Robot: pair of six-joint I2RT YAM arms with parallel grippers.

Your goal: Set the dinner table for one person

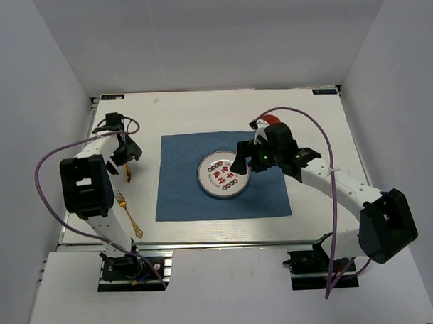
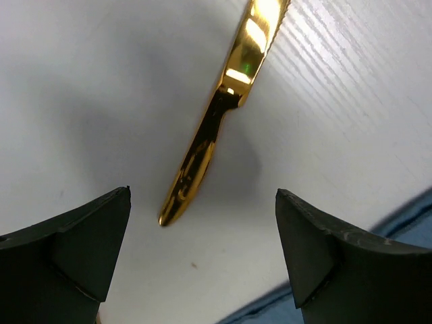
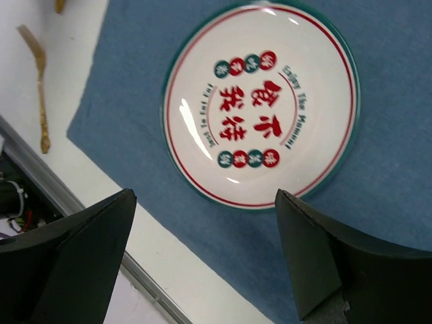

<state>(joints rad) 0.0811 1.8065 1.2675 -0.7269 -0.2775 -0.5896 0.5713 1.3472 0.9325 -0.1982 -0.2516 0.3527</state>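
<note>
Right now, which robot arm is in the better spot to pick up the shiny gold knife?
Left. The left gripper hangs open right above the knife, a finger either side of its handle. The right gripper is over the plate on the blue mat, farther away.

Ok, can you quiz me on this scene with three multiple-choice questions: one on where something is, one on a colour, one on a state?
1. Where does the plate lie? A on the blue placemat; B on bare tabletop; C in a gripper.
2. What colour is the fork? A silver; B gold; C black.
3. How is the left gripper over the knife? A shut on it; B open, not touching it; C shut beside it.
Answers: 1 A, blue cloth shows all round it. 2 B, it shines gold. 3 B, a gap shows on each side of the handle.
</note>
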